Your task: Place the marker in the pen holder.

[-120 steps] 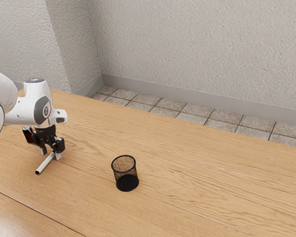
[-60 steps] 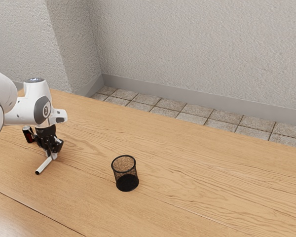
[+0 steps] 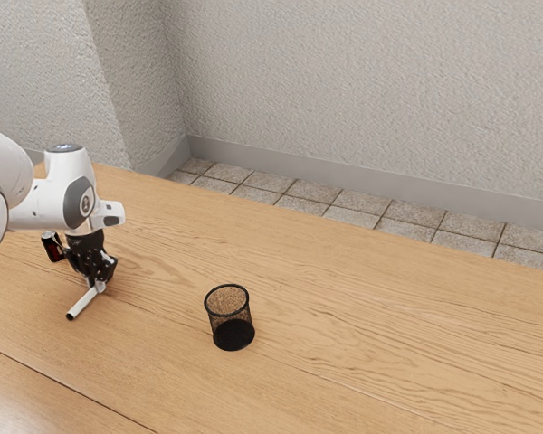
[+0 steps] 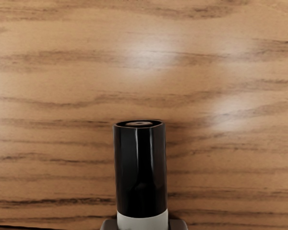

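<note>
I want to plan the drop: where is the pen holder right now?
In the exterior view, the pen holder stands upright on the table, toward the exterior view's right from the gripper and the marker.

Above the black, angular fingers [image 3: 107,268], the arm [image 3: 38,201] is white, its links rounded and smooth. Higher up sit a dark grey oval cover [image 3: 78,201] with a pale round marking, a stubby white protrusion [image 3: 109,208] with a grey face, and a dark grey cap [image 3: 64,146] with a bluish patch. The fingers end in paler grey tips.
</note>
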### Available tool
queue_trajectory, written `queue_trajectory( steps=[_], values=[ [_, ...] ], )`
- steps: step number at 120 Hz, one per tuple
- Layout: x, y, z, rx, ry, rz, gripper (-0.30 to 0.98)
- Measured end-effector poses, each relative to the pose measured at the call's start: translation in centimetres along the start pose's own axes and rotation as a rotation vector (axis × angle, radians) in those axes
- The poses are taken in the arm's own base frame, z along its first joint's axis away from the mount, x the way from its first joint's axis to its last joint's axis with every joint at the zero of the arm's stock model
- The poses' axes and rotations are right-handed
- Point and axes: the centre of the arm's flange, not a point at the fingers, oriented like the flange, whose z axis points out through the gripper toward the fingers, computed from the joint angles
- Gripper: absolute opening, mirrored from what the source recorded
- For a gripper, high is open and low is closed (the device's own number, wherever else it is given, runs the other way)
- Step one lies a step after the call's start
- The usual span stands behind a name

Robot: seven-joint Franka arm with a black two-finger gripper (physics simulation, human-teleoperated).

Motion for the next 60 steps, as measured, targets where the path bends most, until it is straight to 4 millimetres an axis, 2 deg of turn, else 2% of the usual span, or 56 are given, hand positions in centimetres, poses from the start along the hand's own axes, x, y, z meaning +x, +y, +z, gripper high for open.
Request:
queue_trajectory(
  steps=[22, 33, 40, 44, 60],
  values=[
    [0.0, 0.1, -0.7, 0.002, 0.01, 0.003, -0.01],
    [-0.5, 0.4, -3.2, -0.009, 0.041, 0.004, -0.03],
    [-0.9, 1.0, -6.2, -0.021, 0.079, 0.014, -0.04],
    [-1.0, 1.8, -8.5, -0.026, 0.109, 0.032, -0.04],
    [-3.2, 5.0, -19.8, -0.029, 0.244, 0.124, -0.05]
  ],
)
